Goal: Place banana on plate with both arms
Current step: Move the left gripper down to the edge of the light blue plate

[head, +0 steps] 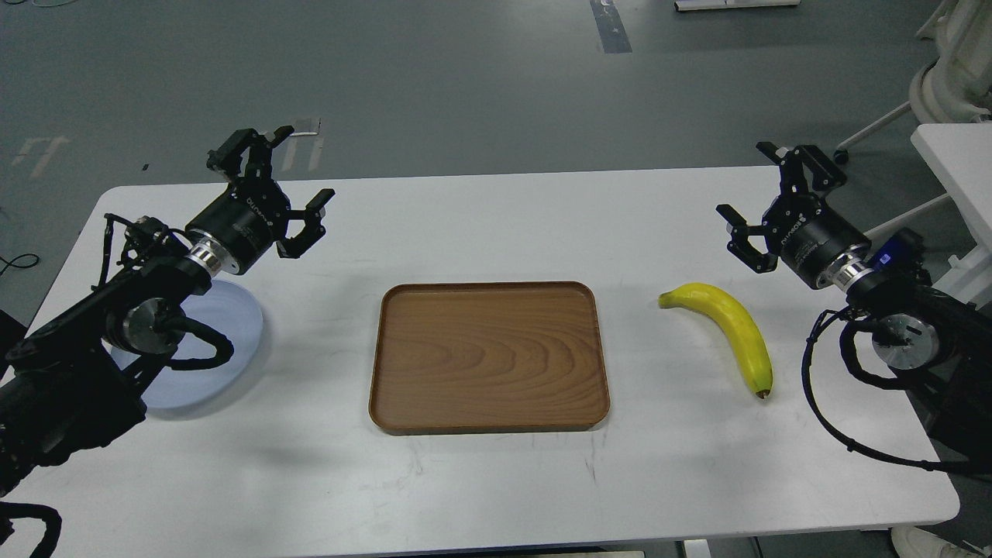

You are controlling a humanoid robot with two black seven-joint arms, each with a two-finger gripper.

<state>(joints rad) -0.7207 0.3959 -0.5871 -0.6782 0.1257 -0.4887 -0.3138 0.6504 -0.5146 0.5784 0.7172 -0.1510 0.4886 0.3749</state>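
Banana (725, 322) lies untouched on our white worktop (496, 480), right of the wooden tray (488, 355); the plate (229, 325) sits far left, half under our left arm. Nothing is grasped yet, so we judge our right hand (750, 190) must descend first. Both it and our left hand (291, 170) hover wide open. Beyond lies grey floor.
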